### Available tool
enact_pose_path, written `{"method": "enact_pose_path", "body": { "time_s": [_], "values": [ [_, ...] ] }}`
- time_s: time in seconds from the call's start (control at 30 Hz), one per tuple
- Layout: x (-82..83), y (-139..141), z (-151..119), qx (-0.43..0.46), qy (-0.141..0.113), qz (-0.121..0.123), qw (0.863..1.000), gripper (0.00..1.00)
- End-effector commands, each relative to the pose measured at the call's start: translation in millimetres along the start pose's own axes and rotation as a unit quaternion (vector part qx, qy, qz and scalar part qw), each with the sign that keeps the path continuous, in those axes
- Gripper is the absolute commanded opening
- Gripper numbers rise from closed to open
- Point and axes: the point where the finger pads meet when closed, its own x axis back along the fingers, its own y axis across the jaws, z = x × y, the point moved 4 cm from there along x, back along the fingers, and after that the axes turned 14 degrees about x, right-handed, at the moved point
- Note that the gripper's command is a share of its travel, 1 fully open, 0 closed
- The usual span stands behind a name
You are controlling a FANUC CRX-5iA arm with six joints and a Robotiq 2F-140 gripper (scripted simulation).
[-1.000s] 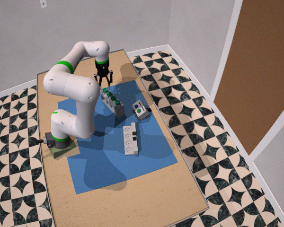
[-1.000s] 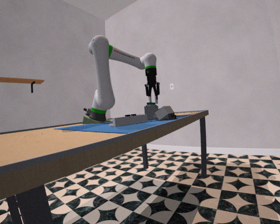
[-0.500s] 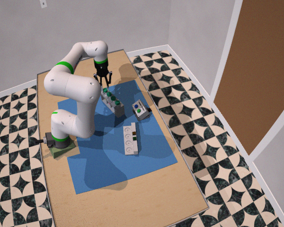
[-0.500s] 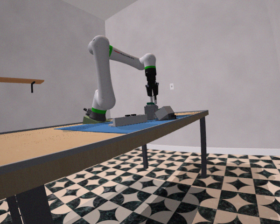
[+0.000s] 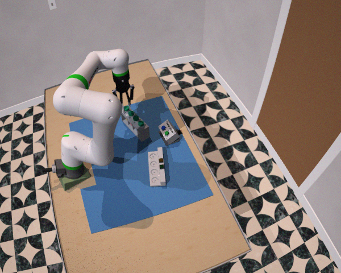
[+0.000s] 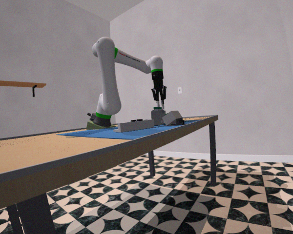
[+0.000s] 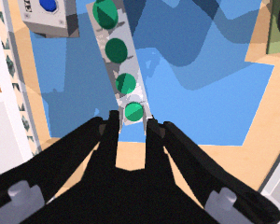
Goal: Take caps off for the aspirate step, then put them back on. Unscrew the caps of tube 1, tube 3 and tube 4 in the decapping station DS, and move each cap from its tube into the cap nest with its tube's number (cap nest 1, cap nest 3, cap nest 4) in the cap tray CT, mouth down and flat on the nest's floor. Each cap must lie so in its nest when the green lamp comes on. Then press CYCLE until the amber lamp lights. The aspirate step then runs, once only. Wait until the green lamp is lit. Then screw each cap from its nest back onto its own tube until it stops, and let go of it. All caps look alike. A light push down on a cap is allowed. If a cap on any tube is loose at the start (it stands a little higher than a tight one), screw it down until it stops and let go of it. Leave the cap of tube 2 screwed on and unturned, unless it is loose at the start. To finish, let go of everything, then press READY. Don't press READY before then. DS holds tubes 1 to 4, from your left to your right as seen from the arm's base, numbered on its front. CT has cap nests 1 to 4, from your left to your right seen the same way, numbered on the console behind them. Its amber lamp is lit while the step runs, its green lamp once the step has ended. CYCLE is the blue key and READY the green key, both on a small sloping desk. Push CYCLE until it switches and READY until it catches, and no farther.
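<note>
The grey decapping station [image 5: 134, 120] stands on the blue mat and holds a row of tubes, each with a green cap. My gripper [image 5: 125, 104] points straight down over the far end of the row and is open around the cap of tube 1 [image 5: 125, 108]. In the wrist view my fingers stand on both sides of that cap [image 7: 133, 111], which sits on its tube. The caps of tube 2 [image 7: 126, 83], tube 3 [image 7: 116, 49] and tube 4 [image 7: 105, 14] sit on their tubes. The white cap tray [image 5: 157, 170] shows only empty nests.
The sloping desk [image 5: 169, 132] with the blue CYCLE key [image 5: 163, 127] and the green READY key [image 5: 166, 133] stands right of the station. The two lamps [image 5: 161, 163] on the tray's console look dark. The arm's base [image 5: 72, 172] is at the table's left edge.
</note>
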Motion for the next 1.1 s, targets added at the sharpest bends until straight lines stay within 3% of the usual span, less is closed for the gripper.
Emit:
{"method": "enact_pose_path", "body": {
  "time_s": [0.0, 0.17, 0.23, 0.5, 0.53, 0.83, 0.87, 1.07],
  "values": [
    [0.3, -0.5, 0.4, 0.135, -0.004, -0.003, 0.991, 0.0],
    [0.4, -0.5, 0.4, 0.233, -0.004, -0.003, 0.972, 0.0],
    [0.4, -0.5, 0.4, 0.233, -0.004, -0.003, 0.972, 0.0],
    [0.6, -0.4, 0.4, 0.414, -0.004, -0.002, 0.91, 0.0],
    [0.6, -0.5, 0.4, 0.42, -0.005, -0.002, 0.907, 0.0],
    [0.6, -0.5, 0.4, 0.42, -0.005, -0.002, 0.907, 0.0],
    [0.6, -0.5, 0.4, 0.42, -0.005, -0.002, 0.907, 0.35],
    [0.6, -0.5, 0.4, 0.42, -0.005, -0.002, 0.907, 0.35]
  ]
}}
